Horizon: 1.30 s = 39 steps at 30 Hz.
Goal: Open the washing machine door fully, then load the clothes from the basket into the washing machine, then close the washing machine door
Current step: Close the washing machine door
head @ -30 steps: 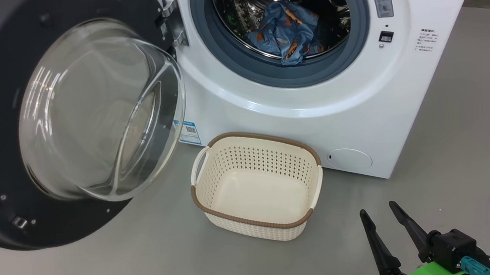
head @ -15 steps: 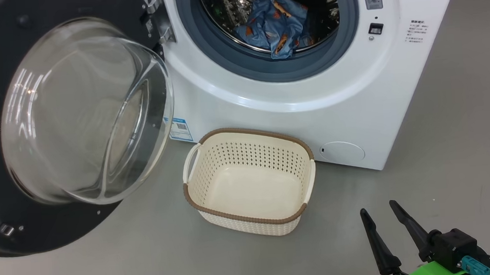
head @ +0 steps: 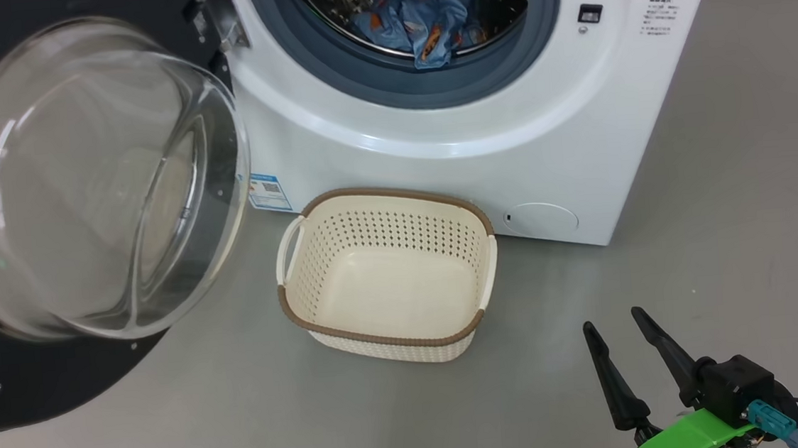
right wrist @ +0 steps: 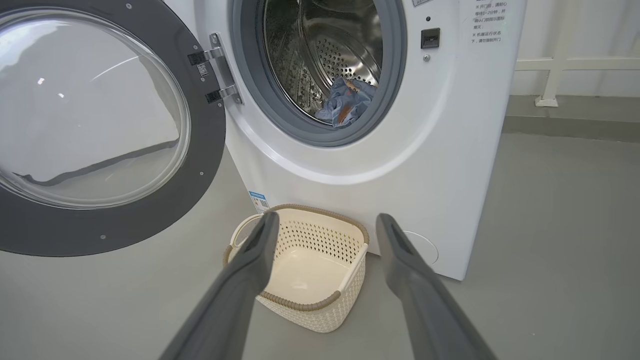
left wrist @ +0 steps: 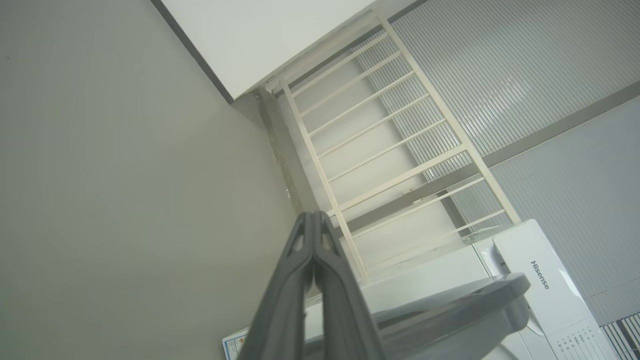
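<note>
Clothes (head: 418, 19) lie in drum (right wrist: 330, 45), one fold hanging at gasket (head: 389, 93). Basket (head: 387, 339) empty. Door (head: 82, 185) wide open. Right gripper (head: 612, 319) spread, empty. Left gripper (left wrist: 313, 216) pressed together. Risk: the closing door pinches the fold and the latch fails.

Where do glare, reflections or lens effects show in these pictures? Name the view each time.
Head view: white glare streaks on the washing machine door glass and a sheen across the washing machine front. Right wrist view: the door glass mirrors a pale surface; the right gripper fingers loom large and soft-edged. Left wrist view: even, flat light, the left gripper oversized near the lens.
</note>
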Available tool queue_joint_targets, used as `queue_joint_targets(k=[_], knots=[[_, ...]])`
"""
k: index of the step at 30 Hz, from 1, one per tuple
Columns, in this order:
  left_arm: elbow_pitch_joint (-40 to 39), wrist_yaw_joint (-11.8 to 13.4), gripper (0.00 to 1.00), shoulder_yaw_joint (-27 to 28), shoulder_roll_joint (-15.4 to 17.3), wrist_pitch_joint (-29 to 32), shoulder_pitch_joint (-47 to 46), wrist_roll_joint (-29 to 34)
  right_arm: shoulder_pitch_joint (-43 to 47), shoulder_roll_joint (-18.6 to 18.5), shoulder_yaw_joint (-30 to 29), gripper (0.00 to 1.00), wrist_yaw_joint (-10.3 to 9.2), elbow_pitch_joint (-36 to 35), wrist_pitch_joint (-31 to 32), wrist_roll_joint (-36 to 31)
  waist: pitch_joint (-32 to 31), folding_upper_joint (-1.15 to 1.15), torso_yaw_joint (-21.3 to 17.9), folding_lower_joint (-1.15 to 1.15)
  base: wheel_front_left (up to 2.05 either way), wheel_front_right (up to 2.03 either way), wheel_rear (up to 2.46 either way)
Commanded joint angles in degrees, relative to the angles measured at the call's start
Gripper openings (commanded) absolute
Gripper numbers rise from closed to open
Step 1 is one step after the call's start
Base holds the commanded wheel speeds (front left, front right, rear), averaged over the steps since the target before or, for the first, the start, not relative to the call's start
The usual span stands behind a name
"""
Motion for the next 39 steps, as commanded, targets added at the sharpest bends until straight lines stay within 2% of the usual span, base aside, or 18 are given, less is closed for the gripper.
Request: queue_joint_targets(k=[1,7,20,29,39], knots=[[-0.46,-0.16,0.0,1.3,3.9,2.19,-2.61,-2.08,-2.39,-0.06,1.3,1.0,0.35,-1.32,-0.27,-0.66,0.92,0.0,-0.84,0.0,0.0,0.0,0.0],[2.49,-0.16,0.0,2.7,3.68,8.05,-3.98,-8.04,-3.27,-0.06,1.32,1.0,0.35,-1.29,-0.27,-0.98,2.15,0.0,-2.04,0.0,0.0,0.0,0.0],[4.66,-0.16,0.0,3.84,2.63,12.83,-3.97,-11.95,-3.65,-0.06,0.99,1.0,0.35,-1.14,-0.27,-1.07,2.73,0.0,-3.03,0.0,0.0,0.0,0.0],[3.44,-0.16,0.0,3.13,1.47,18.96,-2.67,-14.25,-3.55,-0.06,1.08,1.0,0.35,-0.92,-0.27,-0.66,2.31,0.0,-2.79,0.0,0.0,0.0,0.0],[-1.57,-0.16,0.0,1.78,0.09,26.92,0.86,-16.5,-3.54,-0.06,1.23,1.0,0.35,-0.47,-0.27,-0.13,1.68,0.0,-2.22,0.0,0.0,0.0,0.0]])
